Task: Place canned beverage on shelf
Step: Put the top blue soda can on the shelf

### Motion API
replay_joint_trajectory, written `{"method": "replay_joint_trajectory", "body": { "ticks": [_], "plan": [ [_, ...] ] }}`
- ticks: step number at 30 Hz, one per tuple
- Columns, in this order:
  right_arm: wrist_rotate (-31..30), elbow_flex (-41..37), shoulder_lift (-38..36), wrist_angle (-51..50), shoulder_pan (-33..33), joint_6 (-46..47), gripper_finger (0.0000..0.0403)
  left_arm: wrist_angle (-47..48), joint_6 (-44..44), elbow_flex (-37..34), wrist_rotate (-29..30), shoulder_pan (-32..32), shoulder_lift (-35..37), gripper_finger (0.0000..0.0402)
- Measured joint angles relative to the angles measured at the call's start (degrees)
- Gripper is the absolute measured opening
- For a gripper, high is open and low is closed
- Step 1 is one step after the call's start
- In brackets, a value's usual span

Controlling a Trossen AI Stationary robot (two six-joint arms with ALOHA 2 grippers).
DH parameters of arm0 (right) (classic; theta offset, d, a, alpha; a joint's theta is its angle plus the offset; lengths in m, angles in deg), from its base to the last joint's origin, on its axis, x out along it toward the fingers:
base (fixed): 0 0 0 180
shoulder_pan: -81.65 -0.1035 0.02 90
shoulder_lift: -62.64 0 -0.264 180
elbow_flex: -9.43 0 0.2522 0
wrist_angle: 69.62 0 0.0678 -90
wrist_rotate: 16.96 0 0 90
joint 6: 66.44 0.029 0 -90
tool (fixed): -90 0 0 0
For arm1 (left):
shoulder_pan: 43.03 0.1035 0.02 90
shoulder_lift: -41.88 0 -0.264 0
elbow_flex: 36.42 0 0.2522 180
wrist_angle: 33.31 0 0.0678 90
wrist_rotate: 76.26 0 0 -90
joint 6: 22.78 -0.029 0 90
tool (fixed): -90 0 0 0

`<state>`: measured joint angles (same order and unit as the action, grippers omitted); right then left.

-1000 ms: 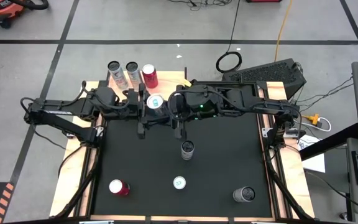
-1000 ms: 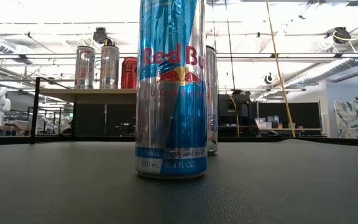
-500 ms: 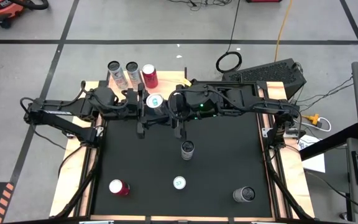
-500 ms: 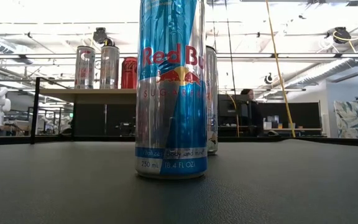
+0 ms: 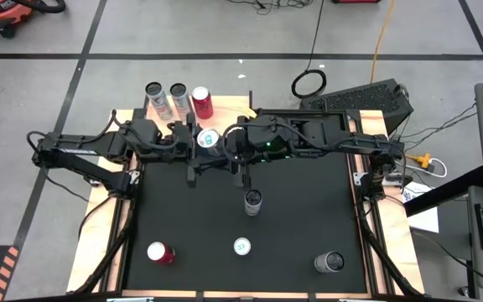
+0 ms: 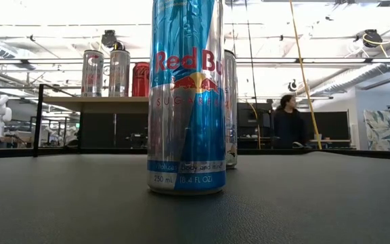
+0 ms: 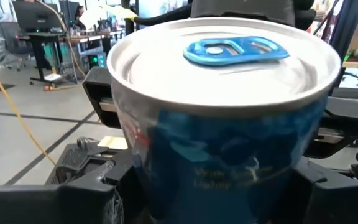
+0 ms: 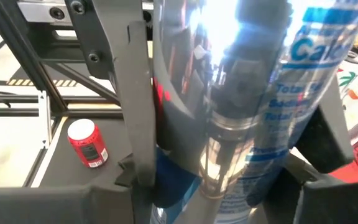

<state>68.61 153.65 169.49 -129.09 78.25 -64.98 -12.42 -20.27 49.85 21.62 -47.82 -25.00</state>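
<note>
A blue and silver can (image 5: 207, 138) with a blue tab (image 7: 236, 48) hangs upright above the far part of the black mat, between my two arms. My left gripper (image 5: 199, 140) comes at it from the table's left and my right gripper (image 5: 219, 141) from the right; both are shut on it. Just beyond it the shelf (image 6: 93, 104) carries two silver cans (image 5: 153, 92) (image 5: 177, 94) and a red one (image 5: 201, 101), standing on their bases. My left gripper pinches the can's side wall (image 7: 143, 186) between its two fingers, level, from the table's left. The can stands upright in the hold, top up, clear of the mat. My right gripper pinches the can's silver and blue wall (image 8: 173, 186) between its two fingers, slanting slightly down from the table's right. The can fills the gap between the fingers (image 8: 132, 177), which hide the place of contact.
On the mat stand a silver can (image 5: 252, 201), a blue Red Bull can (image 6: 185, 102) close to the low camera, a red can (image 5: 159, 252) near left and a grey can (image 5: 329, 262) near right. A person (image 6: 288, 125) shows in the room beyond.
Both arms and the can have kept still. In the low view a person has walked into sight in the room behind the table.
</note>
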Motion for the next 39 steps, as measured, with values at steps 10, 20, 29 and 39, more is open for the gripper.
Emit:
{"method": "replay_joint_trajectory", "body": {
  "ticks": [10,20,29,39],
  "plan": [
    [0.12,0.15,-0.11,0.41,0.00,0.47,0.0190,-3.72,1.48,-0.09,0.55,0.17,-0.13,0.0245],
    [-0.01,0.15,-0.13,0.23,0.00,0.42,0.0190,-2.31,1.60,-0.13,1.33,0.24,-0.15,0.0245],
    [-0.21,0.11,-0.11,0.09,0.00,1.06,0.0190,-1.87,3.36,-0.13,1.72,0.28,-0.15,0.0245],
    [-0.25,0.11,-0.09,-0.40,0.02,1.37,0.0190,-0.71,7.32,-0.09,2.40,0.33,-0.15,0.0245]
  ]
}}
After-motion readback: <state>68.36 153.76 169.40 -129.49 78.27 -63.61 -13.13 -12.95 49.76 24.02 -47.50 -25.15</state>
